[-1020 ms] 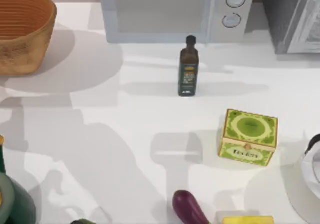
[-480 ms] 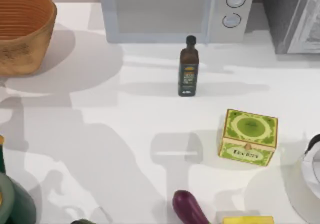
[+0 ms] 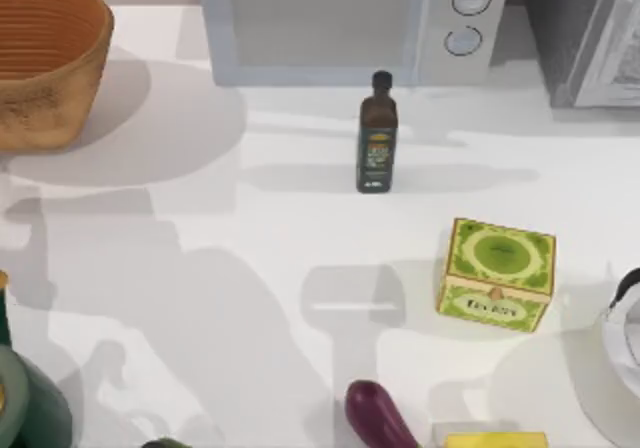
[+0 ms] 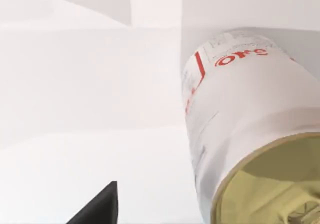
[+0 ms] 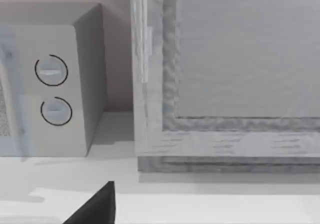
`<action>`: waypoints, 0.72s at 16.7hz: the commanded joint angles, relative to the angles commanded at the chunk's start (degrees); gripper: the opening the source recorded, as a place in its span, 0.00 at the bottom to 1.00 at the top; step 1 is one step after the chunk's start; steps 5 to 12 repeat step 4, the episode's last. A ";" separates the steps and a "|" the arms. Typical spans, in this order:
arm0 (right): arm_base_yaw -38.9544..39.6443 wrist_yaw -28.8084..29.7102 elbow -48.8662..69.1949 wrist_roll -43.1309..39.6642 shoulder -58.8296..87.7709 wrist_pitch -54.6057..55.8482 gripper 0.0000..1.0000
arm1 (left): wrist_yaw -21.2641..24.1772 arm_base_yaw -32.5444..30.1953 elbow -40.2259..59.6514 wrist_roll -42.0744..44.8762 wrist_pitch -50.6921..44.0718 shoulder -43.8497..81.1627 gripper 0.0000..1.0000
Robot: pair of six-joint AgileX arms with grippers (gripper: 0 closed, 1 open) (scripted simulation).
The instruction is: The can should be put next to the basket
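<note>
The can is white with red lettering and a dull gold top, and it looms close in the left wrist view. My left gripper is right at it and open. One dark fingertip stands clear of the can's side, with white surface between them. The orange-tan wicker basket sits at the table's far left corner in the top view. My right gripper is open with nothing in it, and it faces the appliances at the back.
A dark green-labelled bottle stands mid-table in front of a microwave. A green tea box is right of centre. An eggplant and a yellow block lie at the front edge. A grey appliance stands at the back right.
The arm shadows on the left part of the table have shifted slightly. The objects in the top view stayed where they were.
</note>
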 joint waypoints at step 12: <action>0.00 0.00 0.00 0.00 0.00 0.00 1.00 | 0.28 -0.86 3.27 -0.39 -2.52 -0.69 1.00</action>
